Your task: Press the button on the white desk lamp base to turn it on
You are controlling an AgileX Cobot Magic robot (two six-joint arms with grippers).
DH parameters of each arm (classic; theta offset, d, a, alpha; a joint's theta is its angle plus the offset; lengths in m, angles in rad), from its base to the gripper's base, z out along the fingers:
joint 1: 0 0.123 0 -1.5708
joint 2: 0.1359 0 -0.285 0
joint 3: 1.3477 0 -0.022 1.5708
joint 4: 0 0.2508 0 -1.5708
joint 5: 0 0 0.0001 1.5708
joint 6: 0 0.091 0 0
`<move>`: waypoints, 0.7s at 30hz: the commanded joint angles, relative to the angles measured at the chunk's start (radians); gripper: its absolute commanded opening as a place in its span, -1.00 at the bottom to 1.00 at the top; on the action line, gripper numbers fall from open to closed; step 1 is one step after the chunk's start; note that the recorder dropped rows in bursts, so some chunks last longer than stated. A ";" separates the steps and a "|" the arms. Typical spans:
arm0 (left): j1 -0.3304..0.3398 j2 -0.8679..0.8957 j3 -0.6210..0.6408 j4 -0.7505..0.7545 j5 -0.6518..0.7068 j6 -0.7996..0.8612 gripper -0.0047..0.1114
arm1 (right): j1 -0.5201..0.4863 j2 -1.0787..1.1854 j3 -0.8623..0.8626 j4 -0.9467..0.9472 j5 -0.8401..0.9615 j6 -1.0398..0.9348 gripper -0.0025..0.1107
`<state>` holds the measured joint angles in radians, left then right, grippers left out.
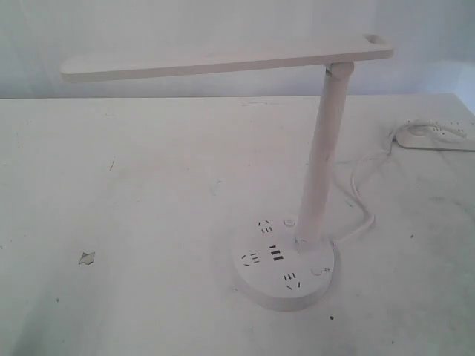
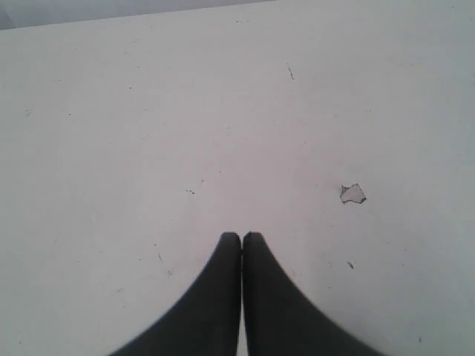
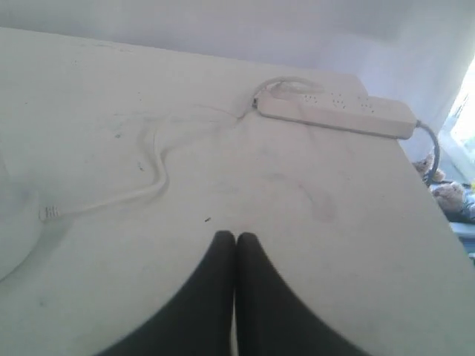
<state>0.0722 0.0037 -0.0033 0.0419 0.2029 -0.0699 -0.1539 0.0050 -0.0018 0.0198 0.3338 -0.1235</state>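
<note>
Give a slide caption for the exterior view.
White plastic desk lamp with round socket base standing on a white table.

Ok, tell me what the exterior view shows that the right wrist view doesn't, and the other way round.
Only the exterior view: the lamp standing upright, its long flat head, the top of its round base with sockets and a small button, and a small grey mark on the table.

Only the right wrist view: the right gripper, fingers shut, and the whole power strip.

Both: the table, the white cable, part of the power strip, and the base, only a blurred edge in the wrist view.
</note>
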 commanded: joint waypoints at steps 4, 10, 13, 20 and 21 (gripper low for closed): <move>-0.005 -0.004 0.003 -0.004 0.000 -0.001 -0.92 | 0.002 -0.005 0.002 -0.076 -0.311 -0.139 -0.96; -0.005 -0.004 0.003 -0.004 0.000 -0.001 -0.92 | 0.002 -0.005 0.002 -0.068 -0.707 -0.037 -0.96; -0.005 -0.004 0.003 -0.004 0.000 -0.001 -0.92 | 0.002 -0.005 0.002 -0.058 -0.908 0.235 -0.96; -0.005 -0.004 0.003 -0.004 0.000 -0.001 -0.92 | 0.002 -0.005 0.002 -0.044 -1.315 0.692 -0.96; -0.005 -0.004 0.003 -0.004 0.000 -0.001 -0.92 | 0.002 -0.005 0.002 -0.044 -1.372 0.742 -0.96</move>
<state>0.0722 0.0037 -0.0033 0.0419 0.2029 -0.0699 -0.1539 0.0000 -0.0018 -0.0273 -0.8641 0.4872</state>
